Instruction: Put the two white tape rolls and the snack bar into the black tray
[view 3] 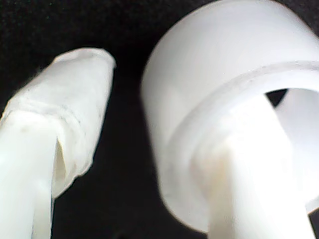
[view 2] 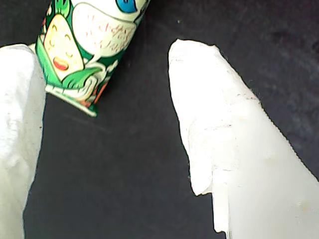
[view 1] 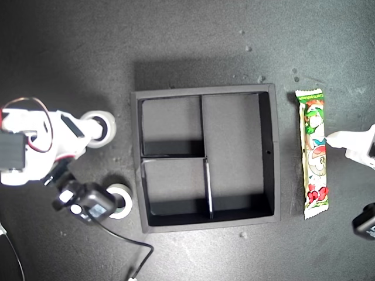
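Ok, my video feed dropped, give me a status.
My second gripper open, one finger inside the wide tape roll. My first gripper open beside the snack bar. Tray empty; nothing in the way.

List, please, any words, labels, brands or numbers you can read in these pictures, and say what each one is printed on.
None can be read.
Snack bar wrapper: red print at one end and script beside the cartoon figures, too small and blurred to quote.
Black tray, wider tape roll: no text visible.

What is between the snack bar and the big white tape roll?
In the exterior view, the black tray sits between the snack bar and the wider tape roll, its compartments empty.
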